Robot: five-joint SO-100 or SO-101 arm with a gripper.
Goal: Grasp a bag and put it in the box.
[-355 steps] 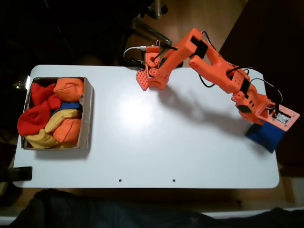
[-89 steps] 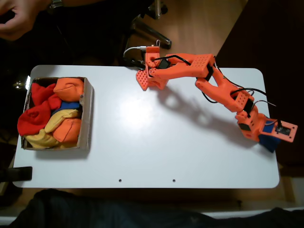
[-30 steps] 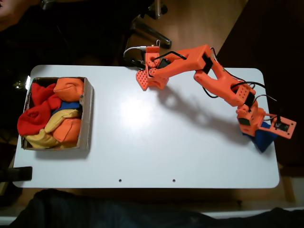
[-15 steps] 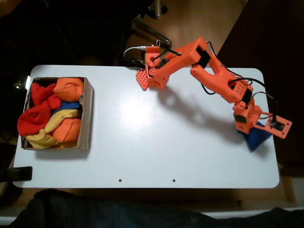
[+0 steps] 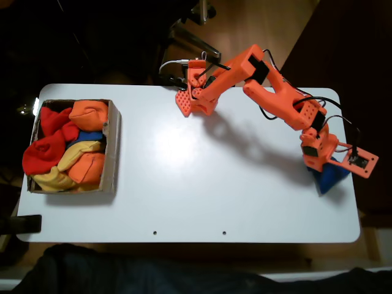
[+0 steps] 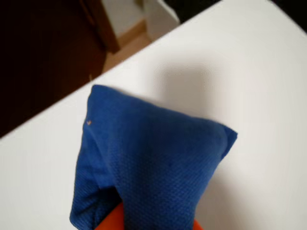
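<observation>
**Blue bag pinched at the table's right end**

In the wrist view the bag (image 6: 158, 158) hangs bunched into a peak, its cloth gathered down toward a bit of orange finger (image 6: 112, 221) at the bottom edge. The jaws are clamped on the bag; how wide they stand cannot be read, since the cloth covers them. The fabric is a plain weave with no label or writing that I can make out, only a tiny orange speck near its upper left corner.

From the fixed view the gripper (image 5: 323, 168) sits near the right edge of the white table (image 5: 196, 184), with the bag (image 5: 327, 179) showing below it as a blue wedge. Whether the wedge's low tip touches the table cannot be told. The orange arm (image 5: 269, 92) reaches out to it from its base at the far edge.

The box (image 5: 112, 147) stands at the left end, well apart from the bag, heaped with orange, red and yellow bags and a patch of blue among them. No print is legible on the cardboard.
</observation>
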